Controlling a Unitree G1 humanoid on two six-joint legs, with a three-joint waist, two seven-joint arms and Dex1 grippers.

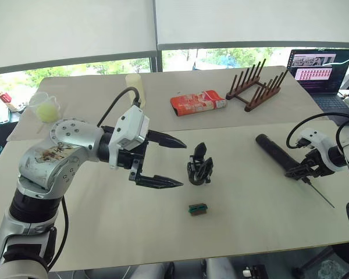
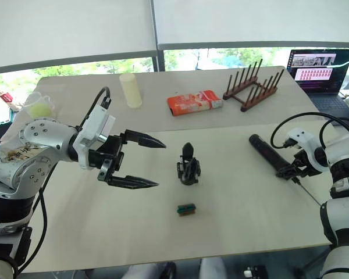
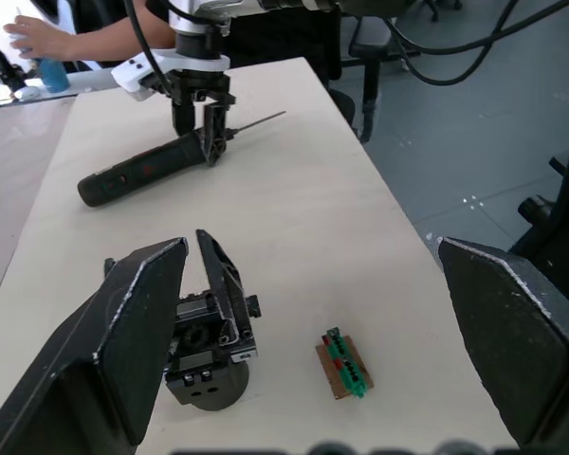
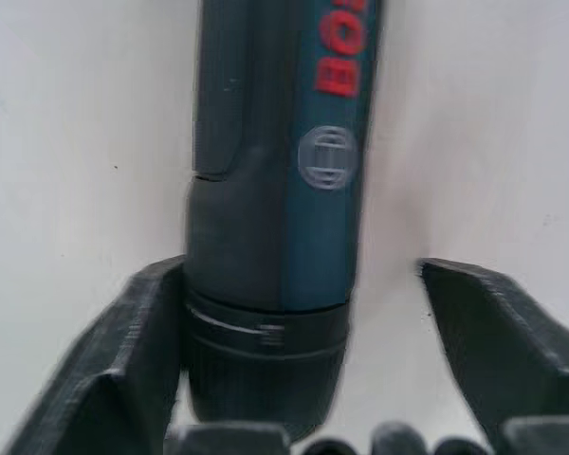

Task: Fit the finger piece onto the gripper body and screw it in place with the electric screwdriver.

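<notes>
Left gripper (image 1: 168,161) wide open, hovering above table (image 1: 238,209); gripper body (image 1: 199,166) upright just ahead of fingertips, not between jaws. Small green block (image 1: 198,208) nearby. Right gripper (image 3: 201,121) open, straddling electric screwdriver (image 1: 277,154) at bit end; one finger (image 4: 123,365) touching barrel, other apart. Screwdriver flat on table. Finger piece not identifiable.

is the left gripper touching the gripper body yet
Apart. In the left eye view the left gripper, fingers spread wide, hangs beside the gripper body with bare table showing between fingertips and body.
</notes>
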